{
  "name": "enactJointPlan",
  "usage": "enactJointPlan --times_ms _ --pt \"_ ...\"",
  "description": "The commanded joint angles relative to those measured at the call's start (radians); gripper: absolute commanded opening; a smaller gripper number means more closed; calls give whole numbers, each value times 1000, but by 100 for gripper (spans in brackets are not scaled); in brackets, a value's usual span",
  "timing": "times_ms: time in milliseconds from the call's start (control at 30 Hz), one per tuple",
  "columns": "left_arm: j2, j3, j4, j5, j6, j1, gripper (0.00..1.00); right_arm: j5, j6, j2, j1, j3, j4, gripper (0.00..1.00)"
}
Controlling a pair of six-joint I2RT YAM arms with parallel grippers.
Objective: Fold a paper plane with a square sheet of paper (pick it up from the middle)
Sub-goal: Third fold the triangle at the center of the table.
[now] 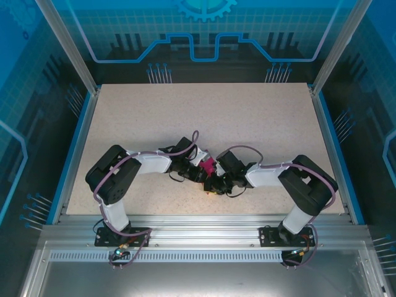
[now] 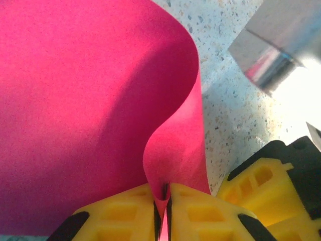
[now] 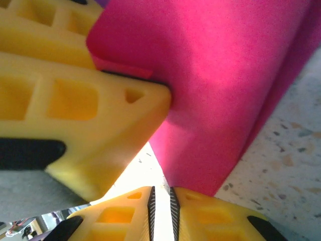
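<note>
The square sheet of paper [image 1: 208, 166] is magenta-pink and held low at the table by my left gripper only at the centre. In the left wrist view the paper [image 2: 75, 100] curls upward in a big loop, and my left gripper [image 2: 164, 198] is shut on a pinched fold of it. In the right wrist view the paper [image 3: 220, 90] hangs bent, its lower corner ending just above my right gripper [image 3: 161, 193]. The right jaws stand a narrow slit apart with only bright light between them. The left gripper's yellow fingers [image 3: 75, 100] clamp the paper close beside it.
The speckled beige table [image 1: 247, 117] has blue side rails and a metal frame at the near edge. Both arms bend inward and nearly touch at the middle. The right gripper's yellow fingers [image 2: 266, 186] and a metal part [image 2: 266, 55] crowd the left wrist view.
</note>
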Motion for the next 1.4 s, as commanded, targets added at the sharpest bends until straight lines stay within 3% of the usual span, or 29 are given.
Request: enactJointPlan --times_ms 0,400,600,1000,1367 --pt "25 12 -30 18 -2 5 16 4 -2 31 14 -40 -15 19" --pt "29 12 -29 14 -1 5 16 60 -30 -144 -97 -38 -76 19" --pt "37 13 -28 13 -3 5 16 46 -12 -118 -152 -23 -18 18" --pt "35 13 -27 15 -1 5 16 4 10 -14 -155 47 53 18" --pt "41 16 -32 16 -3 6 16 75 -31 50 -161 46 -30 18"
